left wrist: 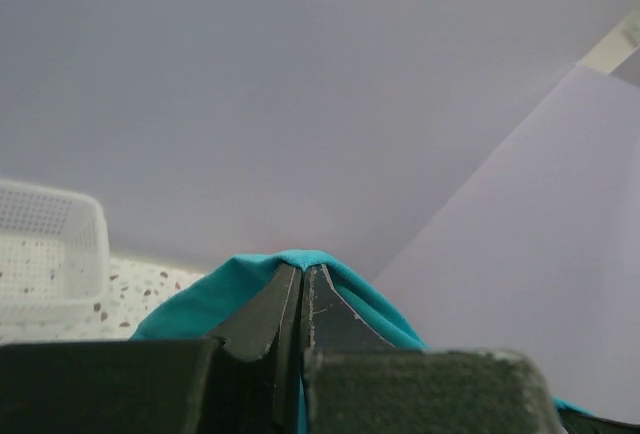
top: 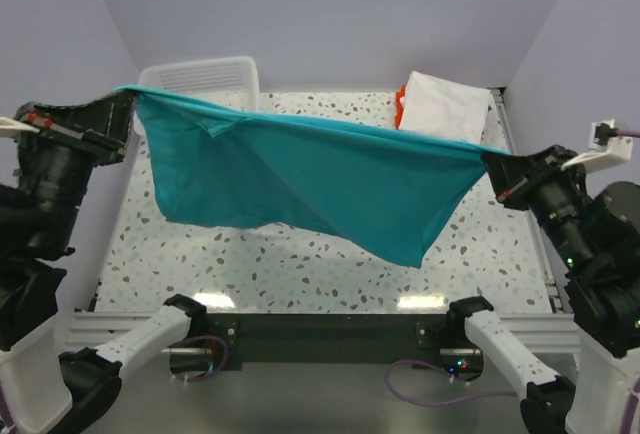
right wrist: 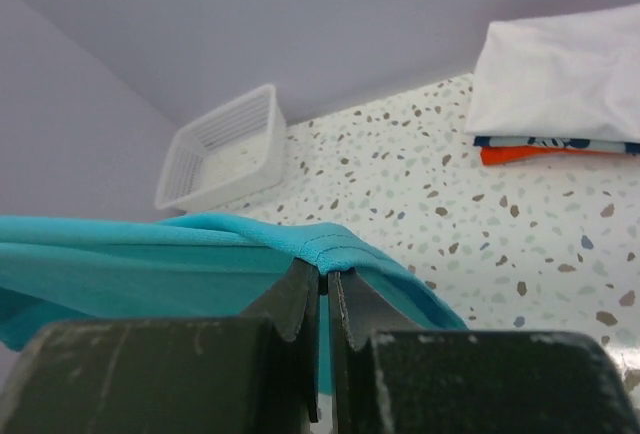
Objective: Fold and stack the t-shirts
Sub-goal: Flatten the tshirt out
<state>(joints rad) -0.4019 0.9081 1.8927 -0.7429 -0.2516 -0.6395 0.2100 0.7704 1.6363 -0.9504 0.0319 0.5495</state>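
The teal t-shirt (top: 300,179) hangs stretched in the air above the table between both arms. My left gripper (top: 128,101) is shut on its left end; in the left wrist view the cloth (left wrist: 200,299) drapes over the closed fingertips (left wrist: 302,272). My right gripper (top: 492,161) is shut on its right end; in the right wrist view the hemmed edge (right wrist: 330,244) sits pinched between the fingers. A folded stack lies at the back right: a white t-shirt (top: 442,106) on top, then a dark-edged one (right wrist: 545,141), then an orange one (right wrist: 545,154).
The white slatted plastic basket (top: 200,76) stands at the back left corner, also seen in the right wrist view (right wrist: 225,149). The speckled table (top: 250,264) lies under the hanging shirt. Purple walls close in the back and sides.
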